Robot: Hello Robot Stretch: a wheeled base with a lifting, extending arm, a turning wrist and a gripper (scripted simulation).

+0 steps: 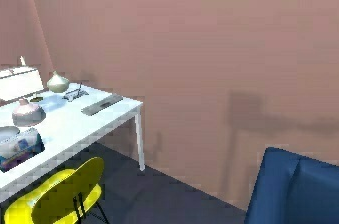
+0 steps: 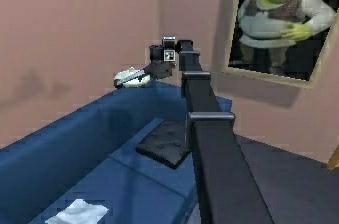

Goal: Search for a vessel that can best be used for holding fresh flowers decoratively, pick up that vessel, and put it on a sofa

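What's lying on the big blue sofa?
A dark square cushion and a white crumpled cloth lie on the blue sofa. The dark square arm bar hides the seat behind it.

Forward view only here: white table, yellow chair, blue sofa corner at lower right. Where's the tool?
Observer: In the arm side view the tool is out above the back of the long blue upholstered sofa.
Operator: Carrying anything?
Observer: Yes. A small pale grey-white rounded object hangs at its far end, clear of the sofa.
Operator: Anything on the seat?
Observer: A dark square cushion lies on the seat, below the tool.
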